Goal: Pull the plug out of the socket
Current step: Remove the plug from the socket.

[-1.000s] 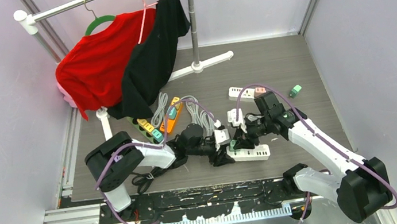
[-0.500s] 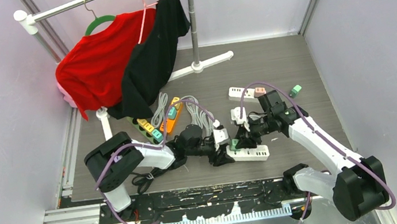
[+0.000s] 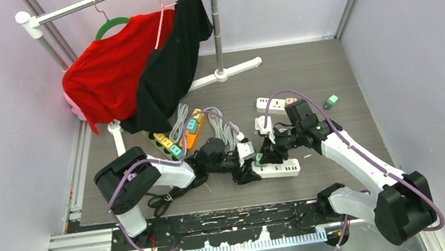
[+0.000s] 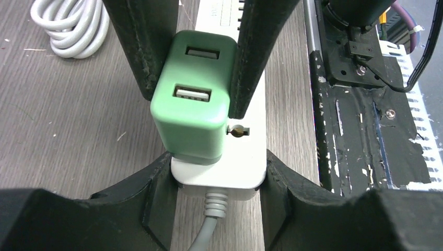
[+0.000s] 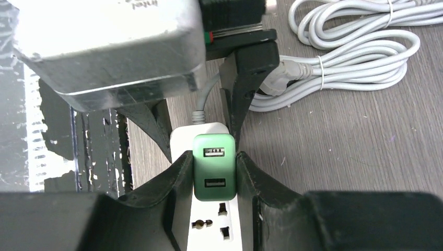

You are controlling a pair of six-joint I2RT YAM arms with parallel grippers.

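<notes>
A green USB plug (image 3: 259,159) sits in the cable end of a white power strip (image 3: 283,170) on the table. It also shows in the left wrist view (image 4: 192,107) and the right wrist view (image 5: 214,166). My left gripper (image 3: 247,173) is shut on the strip's cable end (image 4: 219,178), one finger on each side. My right gripper (image 3: 264,156) is shut on the green plug, its fingers (image 4: 136,47) pressed against both sides. The plug looks seated in the strip (image 5: 219,227).
Coiled white cables (image 5: 355,47) lie just beyond the strip. An orange strip with coloured plugs (image 3: 191,129) lies to the left, another white strip (image 3: 269,104) behind, a loose green plug (image 3: 331,101) at right. A clothes rack with red and black garments (image 3: 135,72) stands at back left.
My right gripper has shifted slightly left and settled around the green plug. The left arm and the strip have hardly moved.
</notes>
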